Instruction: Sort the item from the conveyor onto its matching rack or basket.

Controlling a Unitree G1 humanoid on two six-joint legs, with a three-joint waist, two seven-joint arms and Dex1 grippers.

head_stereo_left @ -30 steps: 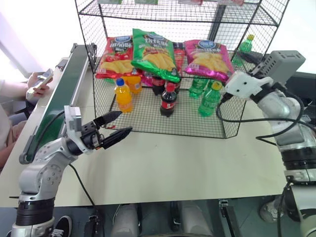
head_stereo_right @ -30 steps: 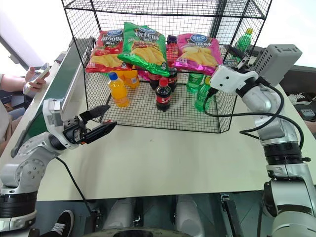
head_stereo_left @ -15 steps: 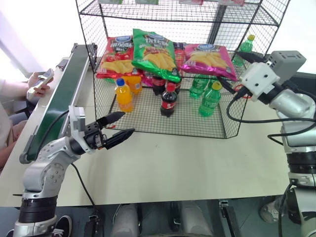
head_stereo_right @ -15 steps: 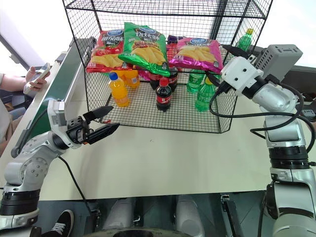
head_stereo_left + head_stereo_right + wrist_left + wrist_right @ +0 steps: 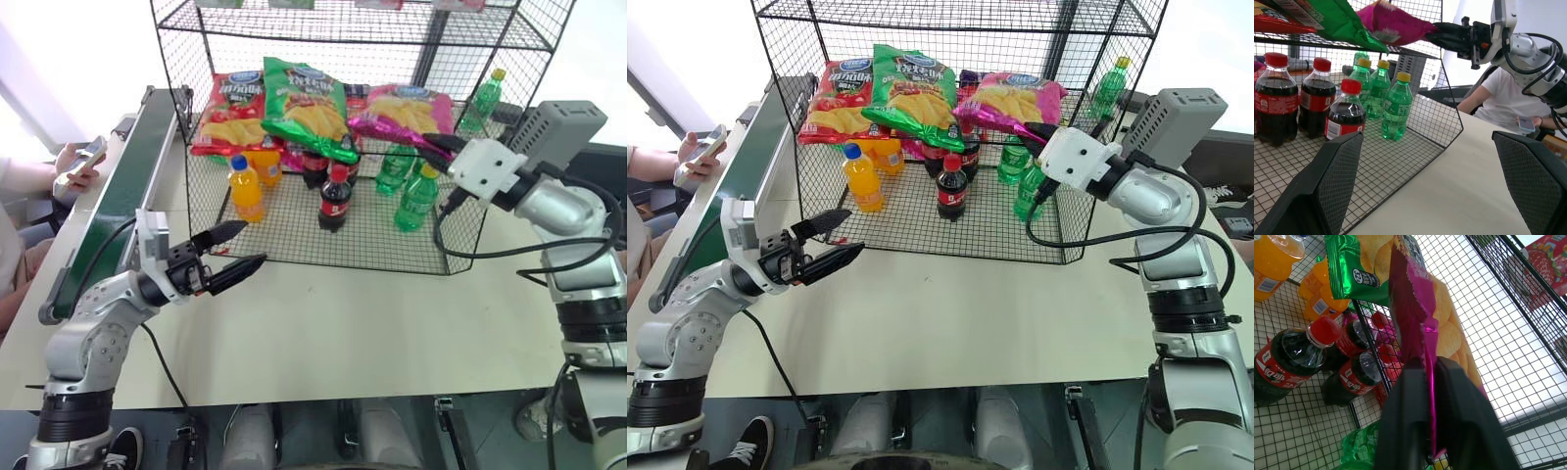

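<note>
The item, a magenta-pink chip bag (image 5: 404,108), lies on the middle tier of the black wire rack (image 5: 294,235), to the right of the other bags. My right gripper (image 5: 1429,377) is shut on the bag's crumpled near edge, at the rack's front right. From the left wrist view the same black fingers (image 5: 1449,35) pinch the pink bag (image 5: 1393,22). My left gripper (image 5: 247,243) hangs open and empty over the table, in front of the rack's left corner. The dark-green conveyor (image 5: 127,186) runs along the left side with nothing on the stretch I see.
A red chip bag (image 5: 230,108) and a green chip bag (image 5: 309,103) share the tier. Below stand orange bottles (image 5: 245,191), cola bottles (image 5: 335,199) and green bottles (image 5: 416,196). A person's hand with a phone (image 5: 78,162) is beyond the conveyor; another person (image 5: 1493,98) sits at the right.
My right gripper swung left to the pink bag and shut on its near edge, which is now bunched and raised. The left arm has stayed put.
</note>
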